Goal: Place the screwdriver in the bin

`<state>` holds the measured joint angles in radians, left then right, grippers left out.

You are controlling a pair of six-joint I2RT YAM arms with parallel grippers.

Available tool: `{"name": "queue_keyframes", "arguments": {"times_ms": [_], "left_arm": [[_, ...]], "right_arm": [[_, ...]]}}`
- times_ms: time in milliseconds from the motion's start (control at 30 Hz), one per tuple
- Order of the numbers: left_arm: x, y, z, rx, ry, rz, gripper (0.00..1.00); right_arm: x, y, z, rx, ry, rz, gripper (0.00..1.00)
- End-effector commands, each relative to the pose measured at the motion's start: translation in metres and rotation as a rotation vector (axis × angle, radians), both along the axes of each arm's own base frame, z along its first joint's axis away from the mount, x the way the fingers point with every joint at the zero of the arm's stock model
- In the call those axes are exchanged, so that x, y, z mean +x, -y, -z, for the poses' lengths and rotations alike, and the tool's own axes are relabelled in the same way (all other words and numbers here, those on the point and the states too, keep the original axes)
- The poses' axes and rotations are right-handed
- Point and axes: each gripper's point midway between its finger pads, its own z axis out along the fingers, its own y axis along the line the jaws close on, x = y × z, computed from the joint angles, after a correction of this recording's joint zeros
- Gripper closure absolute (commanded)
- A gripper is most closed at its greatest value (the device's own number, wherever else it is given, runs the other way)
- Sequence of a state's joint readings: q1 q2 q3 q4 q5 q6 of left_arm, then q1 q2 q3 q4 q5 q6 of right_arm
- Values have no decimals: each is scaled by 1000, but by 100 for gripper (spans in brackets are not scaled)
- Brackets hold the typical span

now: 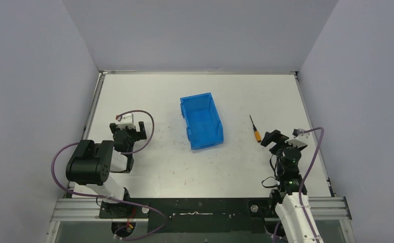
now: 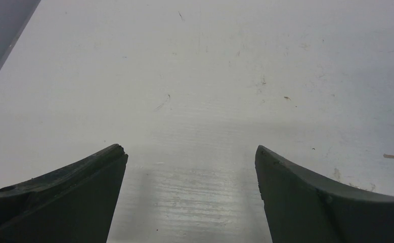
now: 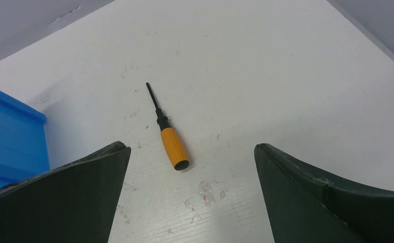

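Note:
The screwdriver (image 1: 255, 129), with a short orange handle and a thin dark shaft, lies flat on the white table to the right of the bin. In the right wrist view it (image 3: 173, 146) lies just ahead of my fingers, its shaft pointing away. The bright blue bin (image 1: 201, 120) stands empty mid-table; its corner (image 3: 10, 136) shows at the left of the right wrist view. My right gripper (image 1: 274, 142) is open and empty, just short of the handle (image 3: 190, 152). My left gripper (image 1: 132, 130) is open and empty over bare table (image 2: 190, 152), well left of the bin.
Grey walls enclose the table on the left, back and right. A metal rail (image 1: 200, 207) runs along the near edge by the arm bases. Purple cables (image 1: 313, 147) loop beside each arm. Small scuffs mark the table surface (image 3: 207, 190).

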<state>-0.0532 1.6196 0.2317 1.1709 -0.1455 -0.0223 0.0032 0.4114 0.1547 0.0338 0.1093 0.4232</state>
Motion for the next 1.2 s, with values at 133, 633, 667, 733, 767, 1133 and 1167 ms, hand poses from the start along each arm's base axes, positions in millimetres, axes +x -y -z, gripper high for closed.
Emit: {"name": "queue_keyframes", "arguments": {"times_ms": [133,633,667,733,767,1133,1167], "left_arm": [[11,3,-20,-12,74,8,3],[11,3,-20,-11,71,8,3],[11,3,-20,-11,71,8,3],[11,3,-20,-10,72,8,3],[11,3,-20,-11,73,7,3],[11,3,-20,-9,71,7,3],[11,3,-20,-10,73,7,3]], "right_arm": [[16,-3,-38,-36,80,-33,0],[83,-22,26,-88,-554,-236,0],[87,-23,36,-85,-595,-251,1],[90,-26,55,-75,-663,-276,6],[91,-27,64,-70,-693,-284,9],[80,-35,104,-225,-858,-256,100],[83,-36,96,-248,-849,-252,100]]}}
